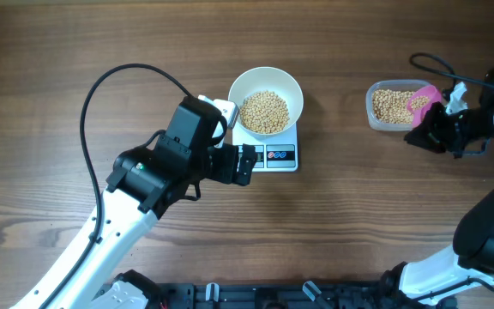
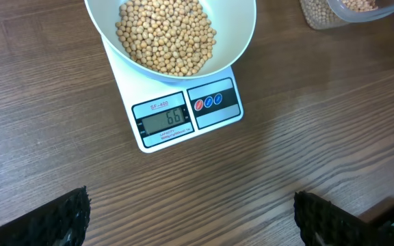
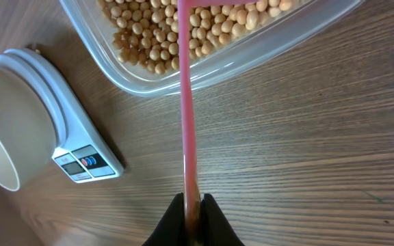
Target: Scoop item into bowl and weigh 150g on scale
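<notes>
Right claw (image 3: pixel 192 207) is gripping scoop (image 3: pixel 185 102) in tub (image 3: pixel 265 55); left claw (image 2: pixel 191 220) is hanging open. Scale (image 2: pixel 130 89) is reading 66: be taking full scoops, pouring slowly near target.

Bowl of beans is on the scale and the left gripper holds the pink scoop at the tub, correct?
No: the right gripper holds the pink scoop at the tub, jaws shut on its handle, as the right wrist view shows. The left gripper is open and empty. The bowl of beans is on the scale.
</notes>
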You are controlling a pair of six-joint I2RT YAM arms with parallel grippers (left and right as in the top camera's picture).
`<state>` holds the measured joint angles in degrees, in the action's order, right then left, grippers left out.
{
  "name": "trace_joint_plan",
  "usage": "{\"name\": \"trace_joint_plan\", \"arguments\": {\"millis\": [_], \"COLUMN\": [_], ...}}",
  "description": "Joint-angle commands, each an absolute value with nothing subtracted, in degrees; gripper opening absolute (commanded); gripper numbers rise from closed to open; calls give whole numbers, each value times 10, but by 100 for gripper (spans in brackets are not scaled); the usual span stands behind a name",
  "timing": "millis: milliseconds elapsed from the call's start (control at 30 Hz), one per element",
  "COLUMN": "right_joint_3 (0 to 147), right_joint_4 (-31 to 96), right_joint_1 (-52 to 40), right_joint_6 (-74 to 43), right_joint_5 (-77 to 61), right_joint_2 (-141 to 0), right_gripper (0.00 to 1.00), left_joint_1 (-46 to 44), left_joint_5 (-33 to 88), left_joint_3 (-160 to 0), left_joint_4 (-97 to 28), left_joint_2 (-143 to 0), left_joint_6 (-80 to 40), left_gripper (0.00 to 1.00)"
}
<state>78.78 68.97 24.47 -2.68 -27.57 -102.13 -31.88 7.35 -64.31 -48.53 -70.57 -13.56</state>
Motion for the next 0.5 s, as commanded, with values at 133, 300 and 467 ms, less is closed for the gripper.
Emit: {"name": "trace_joint_plan", "arguments": {"millis": [133,300,467], "right_joint_3": [800,800,800], "right_joint_4": [659,663,674], "right_joint_1": [223,204,197], "right_joint_6": [46,71,88], "right_joint_5": [-330,-329,-320], "right_joint_2": [-1029,-1029,-1029], "right_gripper": [4,4,4], "left_joint_1": [-321,-321,-321], "left_joint_5": [68,68,68], "left_joint_3": [-641,-641,-641], "left_joint_4": [-484,-484,-484], "left_joint_2": [-705,-705,-705], "left_joint_6": [-124,-124,-124], "left_gripper": [100,100,100]}}
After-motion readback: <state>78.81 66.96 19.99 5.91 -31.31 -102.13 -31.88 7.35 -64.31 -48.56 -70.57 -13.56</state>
